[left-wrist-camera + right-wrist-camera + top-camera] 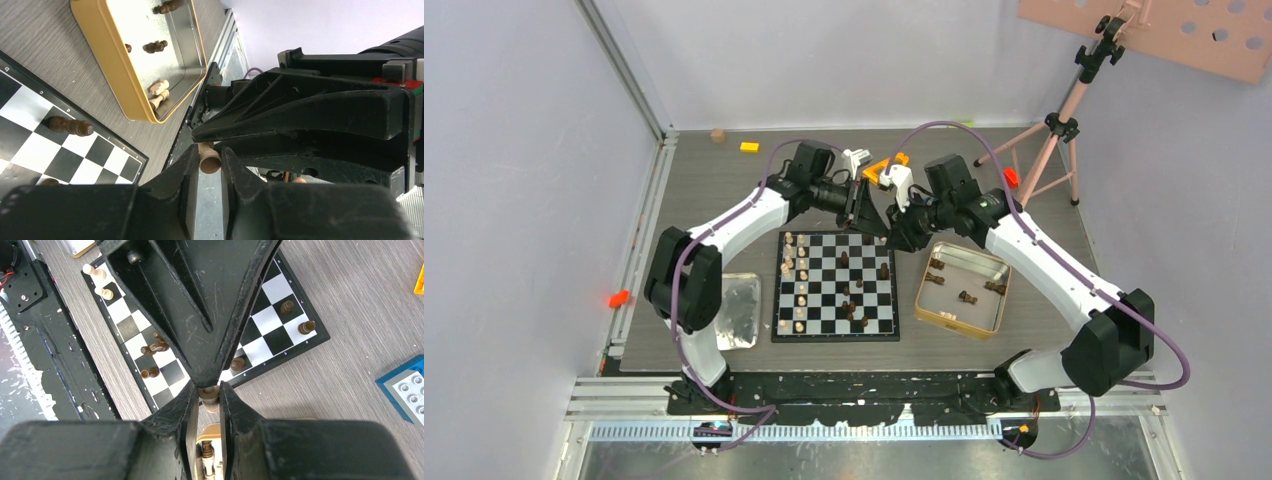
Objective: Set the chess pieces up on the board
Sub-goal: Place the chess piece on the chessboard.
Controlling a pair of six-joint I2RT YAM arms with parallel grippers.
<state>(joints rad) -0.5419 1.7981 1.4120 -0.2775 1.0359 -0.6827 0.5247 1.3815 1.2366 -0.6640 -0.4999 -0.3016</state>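
The board (834,337) lies mid-table, with light tan chess pieces (796,270) along its left columns and dark ones (852,305) scattered on it. Both grippers meet above the board's far right corner. My left gripper (209,165) is shut on a light tan piece (210,161), whose round base faces the camera. My right gripper (209,397) closes on the same piece (210,395) from the opposite side. In the top view the left gripper (871,222) and the right gripper (894,235) touch tip to tip. A dark piece (70,125) stands upright on the board (75,150).
A gold-rimmed tin (954,325) right of the board holds dark pieces (967,297) and two light ones (159,92). A silver tray (739,312) sits left of the board. A blue brick (407,385), orange bricks (749,146) and a tripod (1054,150) stand at the back.
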